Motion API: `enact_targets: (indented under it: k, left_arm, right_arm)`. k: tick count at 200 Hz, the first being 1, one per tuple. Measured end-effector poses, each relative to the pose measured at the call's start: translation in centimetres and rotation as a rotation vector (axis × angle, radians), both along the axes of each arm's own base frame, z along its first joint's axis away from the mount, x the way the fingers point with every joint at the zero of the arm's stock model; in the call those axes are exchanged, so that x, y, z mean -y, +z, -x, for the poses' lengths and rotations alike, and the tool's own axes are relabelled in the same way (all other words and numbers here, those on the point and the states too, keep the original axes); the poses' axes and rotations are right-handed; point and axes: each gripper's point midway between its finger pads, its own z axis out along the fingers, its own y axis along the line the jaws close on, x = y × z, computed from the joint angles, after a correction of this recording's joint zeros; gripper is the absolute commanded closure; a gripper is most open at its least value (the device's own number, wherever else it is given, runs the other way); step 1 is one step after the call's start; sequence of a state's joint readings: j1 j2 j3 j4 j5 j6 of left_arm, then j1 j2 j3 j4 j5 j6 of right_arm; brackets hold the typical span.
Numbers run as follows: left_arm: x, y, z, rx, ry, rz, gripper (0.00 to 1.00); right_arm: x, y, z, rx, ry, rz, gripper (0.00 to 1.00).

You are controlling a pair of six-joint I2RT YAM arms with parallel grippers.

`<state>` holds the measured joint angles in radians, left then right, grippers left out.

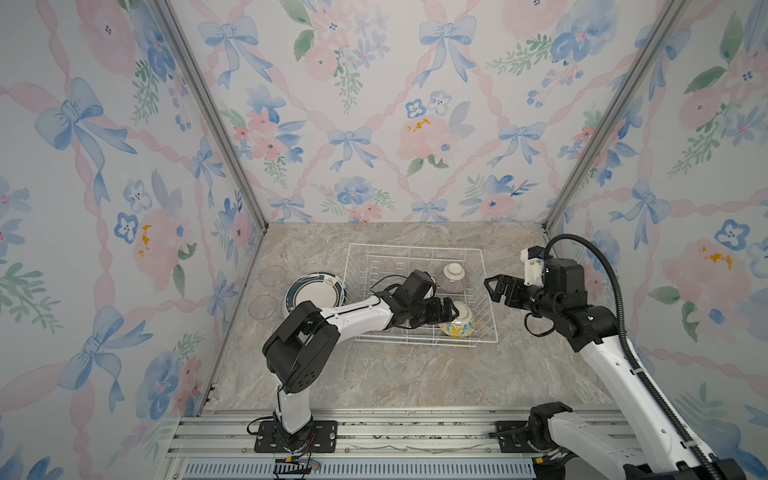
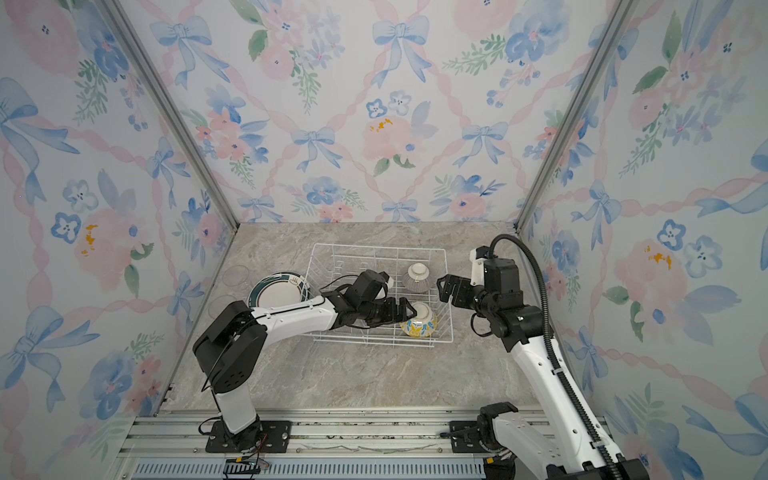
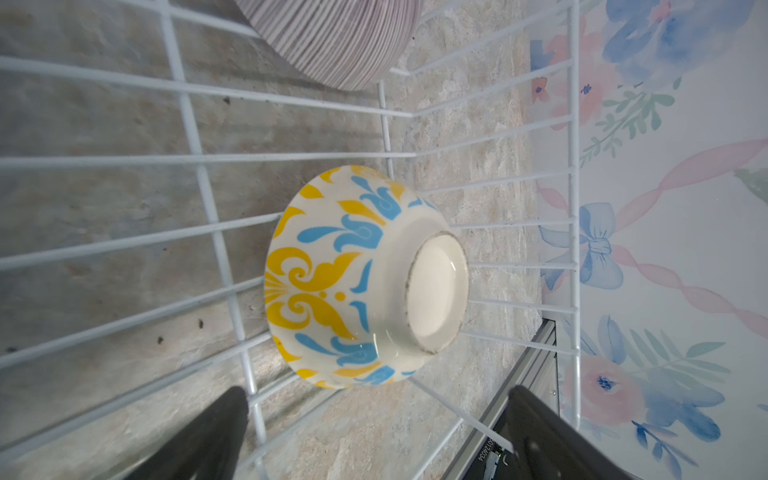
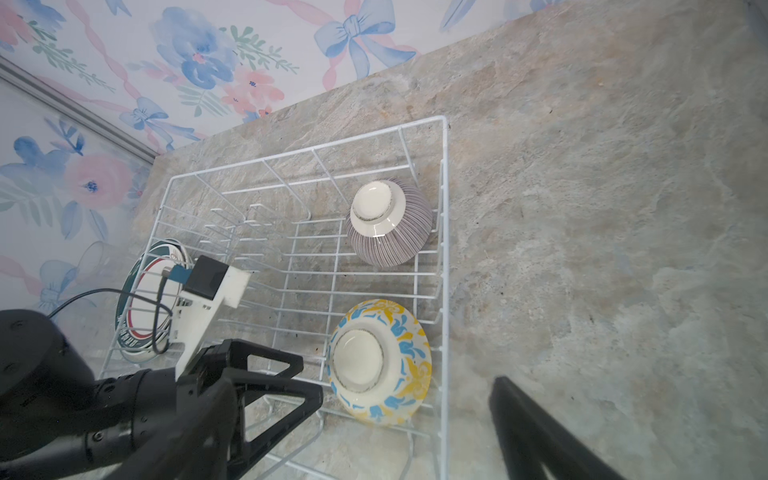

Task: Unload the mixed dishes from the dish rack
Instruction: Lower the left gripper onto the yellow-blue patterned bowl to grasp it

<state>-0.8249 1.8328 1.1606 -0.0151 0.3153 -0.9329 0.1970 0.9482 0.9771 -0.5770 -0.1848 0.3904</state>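
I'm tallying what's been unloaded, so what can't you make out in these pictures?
Plate stack: left arm covers its near edge in both top views; count unclear.
Glass cups: faint outlines in both top views, details lost.
Yellow-blue bowl: left gripper hides part of it in both top views.

Purple-striped bowl (image 1: 452, 277) and floral bowl (image 1: 459, 326) sit upturned in the dish rack (image 1: 415, 247); green-rimmed plate (image 1: 318, 286), apparently glass cups (image 1: 273, 276), beside it.

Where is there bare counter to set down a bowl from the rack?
The widest bare patch of counter lies between the dish rack and the metal rail in front. A narrower strip runs behind the rack to the wall. Left of the rack is crowded: stacked plates and two glass cups.
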Motion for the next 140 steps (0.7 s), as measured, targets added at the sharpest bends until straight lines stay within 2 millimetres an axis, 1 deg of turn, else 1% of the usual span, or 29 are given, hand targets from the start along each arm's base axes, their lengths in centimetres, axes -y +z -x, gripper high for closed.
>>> enact_targets:
  k: [26,45,63,90,140]
  left_arm:
    - [0.6,-0.9,0.1,-0.019,0.010,0.019,0.02]
    - [1.2,-1.3,0.3,-0.019,0.011,0.029,0.02]
    - [1.8,-1.6,0.5,-0.023,0.008,0.037,0.02]
    - [2.2,-1.8,0.2,-0.019,0.022,0.053,0.02]
    - [2.5,-1.9,-0.3,-0.022,0.061,0.071,0.02]
  right_arm:
    - [-0.1,0.7,1.7,0.009,0.014,-0.026,0.03]
    - [-0.1,1.0,2.5,0.012,0.019,-0.033,0.03]
    - [0.0,0.7,2.9,-0.008,0.022,-0.031,0.03]
    - [0.1,-0.1,3.6,-0.048,0.021,-0.023,0.03]
    - [0.3,0.1,4.8,-0.050,0.023,-0.020,0.03]
